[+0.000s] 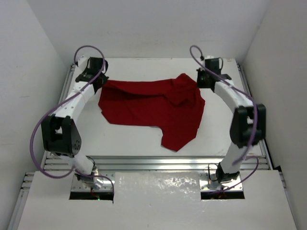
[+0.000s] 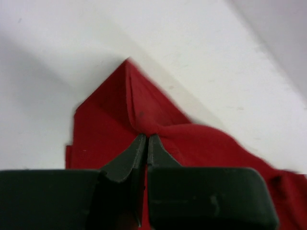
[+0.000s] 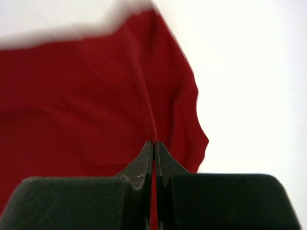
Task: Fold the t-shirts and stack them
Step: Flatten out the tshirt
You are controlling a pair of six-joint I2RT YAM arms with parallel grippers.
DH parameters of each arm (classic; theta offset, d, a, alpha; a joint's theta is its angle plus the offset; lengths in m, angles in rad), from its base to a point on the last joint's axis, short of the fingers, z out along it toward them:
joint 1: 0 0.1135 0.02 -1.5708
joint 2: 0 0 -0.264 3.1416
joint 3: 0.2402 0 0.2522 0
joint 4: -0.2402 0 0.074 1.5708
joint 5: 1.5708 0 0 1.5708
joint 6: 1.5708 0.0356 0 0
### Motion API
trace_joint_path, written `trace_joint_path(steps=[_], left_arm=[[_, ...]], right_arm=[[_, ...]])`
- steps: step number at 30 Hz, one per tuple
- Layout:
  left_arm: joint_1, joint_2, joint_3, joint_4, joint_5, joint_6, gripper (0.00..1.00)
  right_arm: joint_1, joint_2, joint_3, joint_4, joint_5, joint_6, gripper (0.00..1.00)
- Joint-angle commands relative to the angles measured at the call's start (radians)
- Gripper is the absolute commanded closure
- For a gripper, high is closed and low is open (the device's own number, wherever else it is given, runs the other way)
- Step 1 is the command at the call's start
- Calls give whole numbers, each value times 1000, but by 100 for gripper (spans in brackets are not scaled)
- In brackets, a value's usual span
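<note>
White table (image 1: pixel 129 141); wrist views: t-shirt (image 1: pixel 144 105) between tight jaws.

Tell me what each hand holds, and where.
The left hand pinches the red t-shirt near a corner; the right hand pinches a fold near its edge.

The bench (image 1: pixel 139 141) is a flat white surface enclosed by white walls (image 1: pixel 144 28) on its left, far and right sides, with a metal rail (image 1: pixel 158 160) running along its near edge. One dark red, short-sleeved t-shirt (image 1: pixel 144 105) is partly lifted off it, spread unevenly across the far half from the left side to the right. The fabric is rumpled and partly folded over itself on the right, and one portion extends toward the near edge, right of centre.
</note>
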Motion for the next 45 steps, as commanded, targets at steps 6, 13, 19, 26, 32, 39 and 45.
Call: trace_joint_path(steps=[6,13,19,26,32,39,45], left_arm=[[-53,-318,335,-71,146,195,100],[-59,-515,507,-11,365,311,100],[-59,-537,808,-166,445,300,100],[-58,-658,758,-164,535,228,100],[-58,-663,661,-128,569,174,100],[-58,-563,531,-155,451,119,100],[-58,-434,331,-56,343,78,100]], right_arm=[[27,-599,119,-160,49,124,100],[28,-730,538,-472,95,101,100],[27,-759,881,-667,121,90,100],[62,-859,909,-636,184,66,100],[238,-844,911,-549,383,-28,100],[503,-712,709,-296,682,-334,100],[451,-435,784,-98,730,-522,100]])
